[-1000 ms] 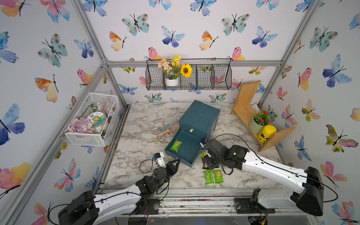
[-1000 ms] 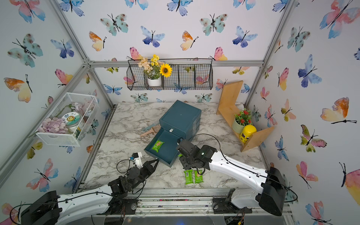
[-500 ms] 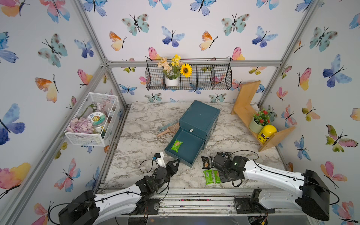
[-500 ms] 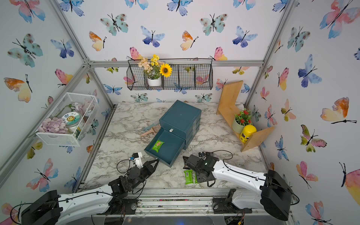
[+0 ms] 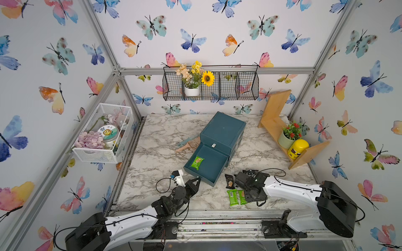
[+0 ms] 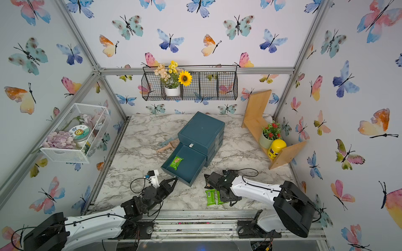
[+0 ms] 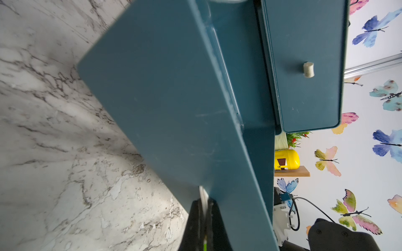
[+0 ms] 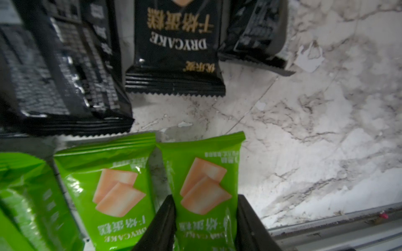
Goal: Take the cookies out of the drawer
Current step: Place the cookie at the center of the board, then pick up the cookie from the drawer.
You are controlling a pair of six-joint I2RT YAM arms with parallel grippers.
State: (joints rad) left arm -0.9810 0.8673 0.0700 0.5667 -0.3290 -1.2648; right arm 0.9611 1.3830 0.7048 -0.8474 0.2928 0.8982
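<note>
Only one cookie (image 5: 196,162) is in the drawer (image 5: 214,167): a green packet lying flat beside the drawer's left wall, its long axis running front to back, a little skewed. Both top views show nothing else inside. The other cookies (image 8: 174,43) lie on the table (image 5: 152,156) just right of the drawer's front corner, black ones nearer the drawer, green ones nearer the robot.

The right gripper (image 8: 206,196) is low over that group, jaws apart, one on each side of a green packet (image 8: 205,169) and touching its long edges; whether they press it I cannot tell. The left gripper (image 5: 197,180) has its jaws together at the drawer's front face, with a pale sliver between the tips, likely the knob.

From the right jaws the cookie in the drawer lies ahead and to the left, past the right side wall. The left gripper is nearer but seems occupied steadying the drawer, so the reach probably falls to the right arm, jaws turned to span the packet's short side.
</note>
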